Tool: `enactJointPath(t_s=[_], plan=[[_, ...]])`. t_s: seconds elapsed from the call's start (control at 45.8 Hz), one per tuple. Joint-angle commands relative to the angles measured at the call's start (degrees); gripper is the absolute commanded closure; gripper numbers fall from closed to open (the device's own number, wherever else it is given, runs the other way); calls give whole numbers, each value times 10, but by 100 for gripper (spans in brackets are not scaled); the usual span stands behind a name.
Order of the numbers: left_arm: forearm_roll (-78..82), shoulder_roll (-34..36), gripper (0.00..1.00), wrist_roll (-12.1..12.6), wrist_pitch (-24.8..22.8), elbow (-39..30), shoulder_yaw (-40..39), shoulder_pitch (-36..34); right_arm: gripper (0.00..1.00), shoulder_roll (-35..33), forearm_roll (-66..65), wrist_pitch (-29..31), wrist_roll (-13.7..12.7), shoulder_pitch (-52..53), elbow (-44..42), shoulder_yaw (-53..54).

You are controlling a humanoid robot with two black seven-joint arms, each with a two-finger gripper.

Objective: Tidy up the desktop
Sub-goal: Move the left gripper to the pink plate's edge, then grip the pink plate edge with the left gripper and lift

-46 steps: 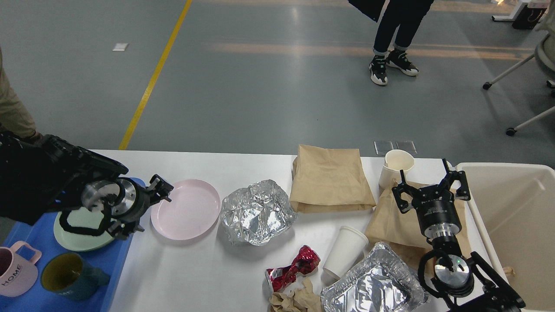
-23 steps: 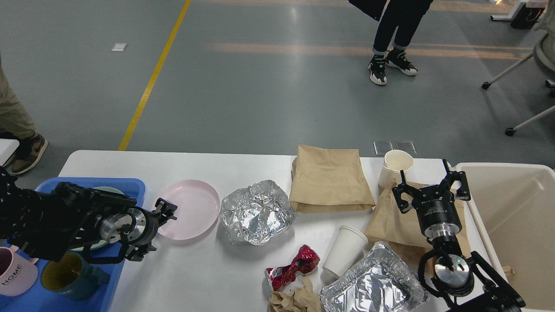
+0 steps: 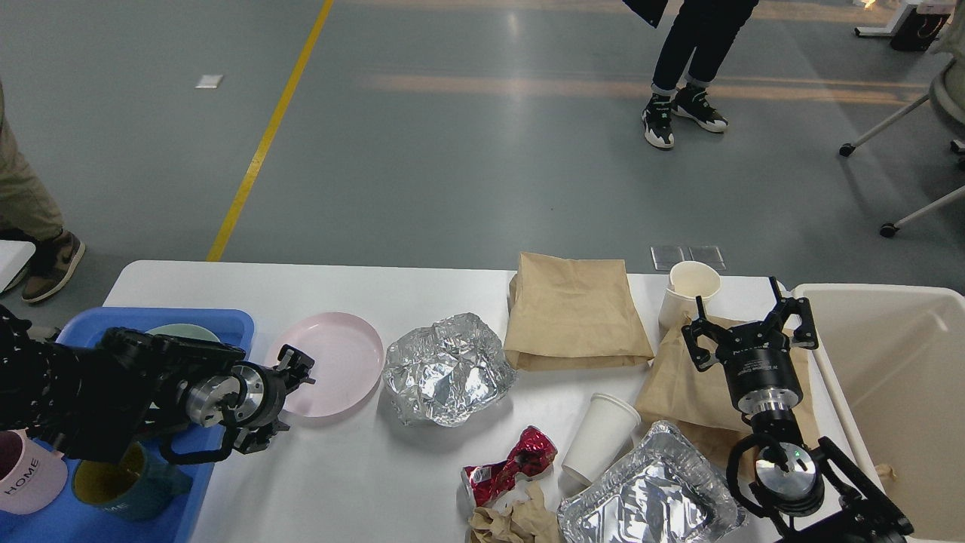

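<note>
The white desktop point(image 3: 339, 475) holds a pink plate point(image 3: 339, 362), crumpled foil point(image 3: 448, 369), a flat brown paper bag point(image 3: 573, 309), a second bag point(image 3: 678, 392), an upright paper cup point(image 3: 692, 283), a paper cup on its side point(image 3: 599, 437), a crushed red can point(image 3: 509, 464), crumpled brown paper point(image 3: 516, 520) and a foil tray point(image 3: 648, 498). My left gripper point(image 3: 283, 400) is open at the pink plate's left rim. My right gripper point(image 3: 746, 328) is open and empty above the second bag.
A blue tray point(image 3: 226, 324) at the left holds a green plate point(image 3: 185, 332), a pink mug point(image 3: 22, 479) and a teal mug point(image 3: 113, 483). A beige bin point(image 3: 897, 377) stands at the right. People stand on the floor beyond the table.
My left arm has dropped lower at the pink plate's left rim. The right arm has not moved.
</note>
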Motion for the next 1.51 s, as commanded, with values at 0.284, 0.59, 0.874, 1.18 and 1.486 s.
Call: enactJointPath(t_s=[0.284,0.59,0.874,1.18,1.486], plan=[[1,2,57,0,-6,17,-16,14,0,0,0,0,0,0,0,0],[1,3,77,3,-14,17,-16,23,0,0,0,0,0,0,0,0],[1,1,95,5,-29,17,-16,23,0,0,0,0,0,0,0,0],[1,3,100,7,-35,16,-12,20,0,0,0,0,0,0,0,0],[1,26,100,28,-54,6,-8,5,0,0,0,0,0,0,0,0]])
